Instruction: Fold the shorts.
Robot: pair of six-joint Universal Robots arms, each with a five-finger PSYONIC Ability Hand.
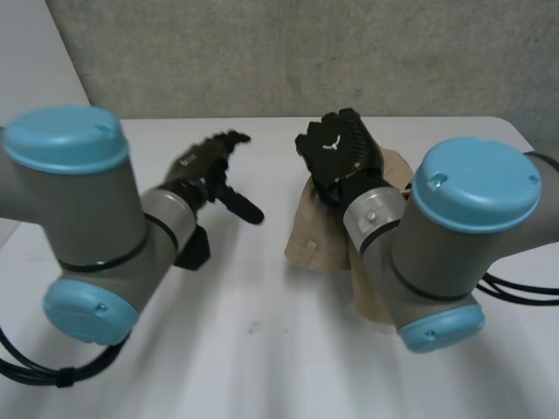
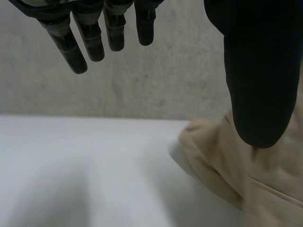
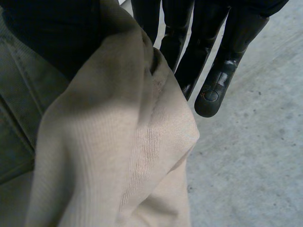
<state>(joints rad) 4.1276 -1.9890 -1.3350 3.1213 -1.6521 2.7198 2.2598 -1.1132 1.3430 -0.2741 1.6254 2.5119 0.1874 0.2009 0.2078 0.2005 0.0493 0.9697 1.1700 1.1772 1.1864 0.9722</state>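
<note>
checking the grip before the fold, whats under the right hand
The shorts: a fold of them runs up between the right hand's thumb and fingers, pinched there. The right arm covers part of the shorts, and whatever lies beneath the cloth is hidden.

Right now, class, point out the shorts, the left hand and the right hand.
shorts [image 1: 319, 234]: head view, lower tan fold.
left hand [image 1: 203, 166]: head view, middle of hand.
right hand [image 1: 336, 147]: head view, back of hand.

White table [image 1: 262, 349], crumpled tan shorts [image 1: 319, 240] on its right half, toward the far edge.
</note>
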